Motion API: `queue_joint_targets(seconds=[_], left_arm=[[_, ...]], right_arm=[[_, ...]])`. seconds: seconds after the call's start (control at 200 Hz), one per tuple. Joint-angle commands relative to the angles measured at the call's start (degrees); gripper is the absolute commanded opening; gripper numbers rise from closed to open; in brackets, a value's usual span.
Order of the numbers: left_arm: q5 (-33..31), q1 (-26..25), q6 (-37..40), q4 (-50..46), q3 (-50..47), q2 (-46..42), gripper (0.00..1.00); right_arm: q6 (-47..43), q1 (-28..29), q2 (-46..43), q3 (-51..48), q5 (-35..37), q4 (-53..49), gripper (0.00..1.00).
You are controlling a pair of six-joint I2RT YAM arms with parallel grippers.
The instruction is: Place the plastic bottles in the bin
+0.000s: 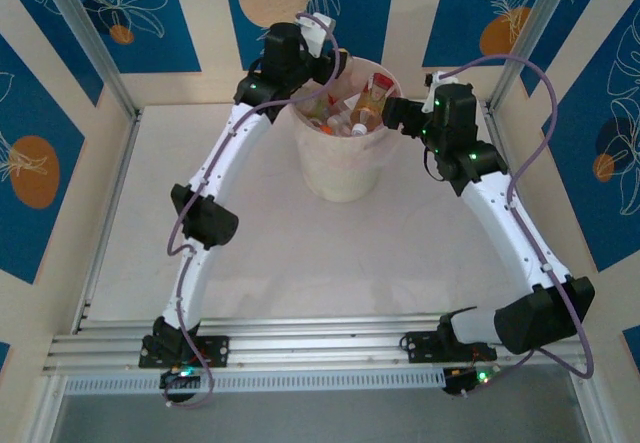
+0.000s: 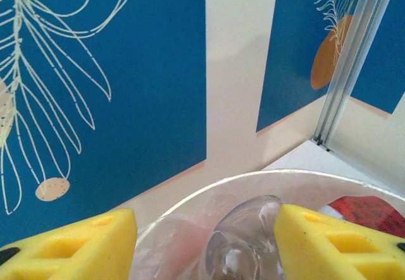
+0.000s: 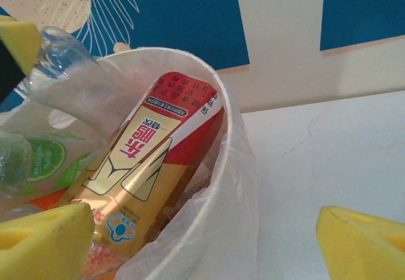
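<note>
My left gripper [image 2: 205, 223] hangs over the bin [image 1: 342, 173] with a clear bottle [image 2: 243, 232] between its 2 half-closed fingers; I cannot tell whether it is gripped. My right gripper [image 3: 205, 229] gapes wide astride the rim, holding nothing. Other bottles [image 1: 352, 111] lie inside.

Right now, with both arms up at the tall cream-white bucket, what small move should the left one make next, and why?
Probably open the left gripper: the clear plastic bottle between its yellow fingers already rests inside the cream-white bucket, so it can be released.
</note>
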Motion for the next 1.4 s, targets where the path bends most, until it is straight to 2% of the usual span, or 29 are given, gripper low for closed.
queue_joint_targets(seconds=[0.0,0.225,0.3,0.475,0.63,0.755,0.895,1.015,1.17,1.28,1.395], left_arm=[[0.4,-1.8,3.9,-14.5,-1.7,3.4,0.60],[0.1,-1.8,4.3,-13.2,-5.3,-0.6,0.62],[-0.1,-1.8,4.6,-13.0,-5.7,-2.4,0.67],[0.7,-1.8,3.1,-10.9,-5.6,-6.2,0.70],[-1.7,-1.8,1.3,-8.5,-5.6,-9.5,0.78],[-3.4,-1.7,-0.1,-8.1,-5.7,-13.1,0.82],[-5.9,-1.6,-1.1,-9.0,-8.3,-18.6,0.83],[-7.2,-1.6,-2.7,-5.0,-21.0,-28.3,0.83],[-14.8,-1.6,-4.9,7.3,-51.0,-47.6,0.84],[-22.4,-1.6,-7.6,13.4,-70.6,-61.2,0.99],[-30.0,-1.3,-9.7,14.8,-87.0,-72.9,1.00]], right_arm=[[1.1,0.2,-2.1,-0.6,0.6,1.0,0.91],[0.5,0.3,-2.6,-0.8,1.2,0.4,0.91],[0.4,0.3,-2.8,-0.9,1.4,0.4,0.91],[0.1,0.3,-3.0,-0.6,1.9,0.5,0.92],[-0.5,0.3,-3.6,-0.6,2.8,-0.1,0.92],[-1.1,0.4,-5.0,-1.6,6.3,-1.8,0.96],[-1.2,0.3,-8.8,-5.8,10.3,-2.7,0.99],[-0.2,0.1,-12.6,-10.4,13.2,-4.7,0.99],[2.4,-0.2,-17.8,-17.8,18.4,-8.0,0.99],[3.0,-0.4,-21.6,-24.2,21.5,-8.0,0.99],[2.5,-0.6,-25.6,-32.5,24.0,-5.2,0.99]])
